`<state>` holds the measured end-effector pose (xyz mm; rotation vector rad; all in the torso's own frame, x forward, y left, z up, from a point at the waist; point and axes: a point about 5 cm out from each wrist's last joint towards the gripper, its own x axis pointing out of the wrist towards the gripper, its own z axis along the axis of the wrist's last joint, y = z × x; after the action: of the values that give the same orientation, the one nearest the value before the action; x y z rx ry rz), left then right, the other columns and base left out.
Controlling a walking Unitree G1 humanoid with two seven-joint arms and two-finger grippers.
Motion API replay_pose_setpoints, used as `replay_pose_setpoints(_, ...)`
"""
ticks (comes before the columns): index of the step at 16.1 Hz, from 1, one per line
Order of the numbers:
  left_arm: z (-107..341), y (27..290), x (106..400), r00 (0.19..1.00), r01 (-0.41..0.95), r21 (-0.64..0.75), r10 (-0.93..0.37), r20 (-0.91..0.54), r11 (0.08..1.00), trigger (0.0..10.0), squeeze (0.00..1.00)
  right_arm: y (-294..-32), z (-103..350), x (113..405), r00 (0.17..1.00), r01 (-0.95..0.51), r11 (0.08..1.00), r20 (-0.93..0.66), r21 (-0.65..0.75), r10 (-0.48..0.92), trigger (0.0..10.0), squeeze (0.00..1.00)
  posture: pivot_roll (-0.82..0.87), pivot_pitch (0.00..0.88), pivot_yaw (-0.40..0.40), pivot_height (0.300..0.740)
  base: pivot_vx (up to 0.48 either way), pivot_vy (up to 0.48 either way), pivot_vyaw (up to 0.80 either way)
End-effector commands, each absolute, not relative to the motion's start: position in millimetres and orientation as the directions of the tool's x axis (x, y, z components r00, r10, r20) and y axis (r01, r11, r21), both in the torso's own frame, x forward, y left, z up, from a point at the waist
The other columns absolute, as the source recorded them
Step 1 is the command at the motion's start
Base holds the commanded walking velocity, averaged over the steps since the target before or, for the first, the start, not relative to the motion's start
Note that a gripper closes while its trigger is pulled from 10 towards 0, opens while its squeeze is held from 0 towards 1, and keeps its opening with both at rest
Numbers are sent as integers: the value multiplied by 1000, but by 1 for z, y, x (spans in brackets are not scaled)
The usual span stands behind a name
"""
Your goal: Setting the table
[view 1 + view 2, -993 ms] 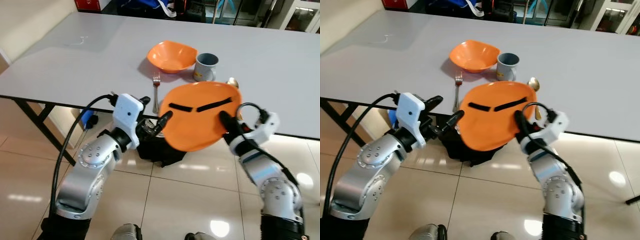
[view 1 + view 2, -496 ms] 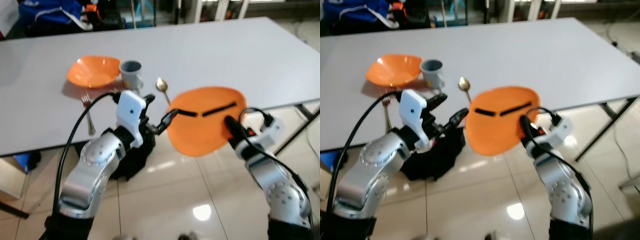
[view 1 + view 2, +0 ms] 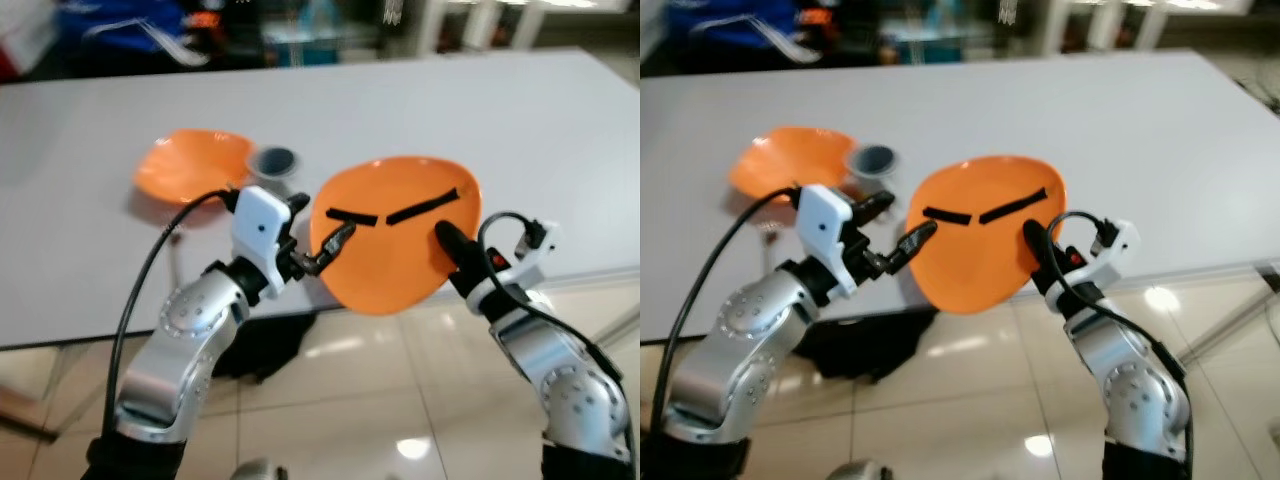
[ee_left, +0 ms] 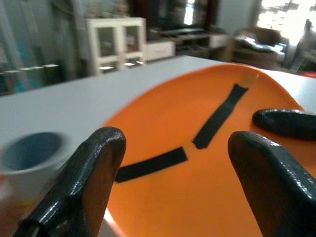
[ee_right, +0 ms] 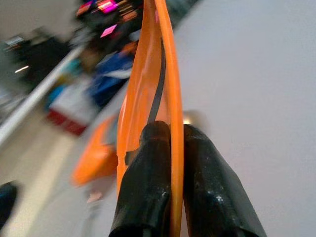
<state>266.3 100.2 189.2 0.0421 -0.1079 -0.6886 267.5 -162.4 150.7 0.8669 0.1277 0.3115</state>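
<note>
An orange plate (image 3: 392, 232) with two black tape strips hangs tilted in the air above the front edge of the grey table (image 3: 540, 130). My right gripper (image 3: 452, 250) is shut on the plate's right rim, one finger on each face (image 5: 148, 148). At the plate's left rim my left gripper (image 3: 322, 222) stands open, its fingers (image 4: 101, 153) spread wide and not clamping the plate. On the table behind the plate sit an orange bowl (image 3: 193, 165) and a grey cup (image 3: 274, 162).
A fork (image 3: 768, 228) lies blurred near the table's front edge, left of my left arm. A black bag (image 3: 262, 345) sits on the tiled floor under the table. The table's right half is bare. Furniture stands beyond the far edge.
The camera has swung, so the whole scene has shifted. Relative to the table, the plate has moved left toward the cup and now hides the spoon. Both grippers kept their places at the plate's rims.
</note>
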Motion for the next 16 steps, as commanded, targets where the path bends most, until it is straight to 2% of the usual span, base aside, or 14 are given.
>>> replay_pose_setpoints(1,191,105,265,769,627,86,-633,94,774,10000,0,-146,161,264,911,-315,543,88,778,403,10000,0,27,69,-1,740,0,0,800)
replay_pose_setpoints(7,194,99,261,745,653,83,-658,108,753,10000,0,-173,156,260,956,-222,579,59,785,286,10000,0,24,69,3,740,0,0,0)
replay_pose_setpoints(9,195,99,262,742,655,81,-660,113,751,10000,0,-173,157,259,951,-236,569,68,788,300,10000,0,24,68,4,740,0,0,0)
replay_pose_setpoints(10,195,99,261,739,659,79,-663,115,748,10000,0,-170,157,257,944,-249,525,82,814,320,10000,0,25,67,3,740,0,0,0)
replay_pose_setpoints(11,195,99,261,737,661,79,-666,113,746,10000,0,-169,156,256,940,-246,517,72,820,334,10000,0,26,67,3,740,0,0,0)
replay_pose_setpoints(13,192,99,259,726,674,84,-680,103,734,10000,0,-160,144,253,913,-225,522,-8,823,407,10000,0,26,68,2,740,0,0,0)
replay_pose_setpoints(16,191,100,259,724,679,79,-684,90,730,10000,0,-152,135,254,898,-193,526,-67,829,435,10000,0,26,69,0,740,0,0,0)
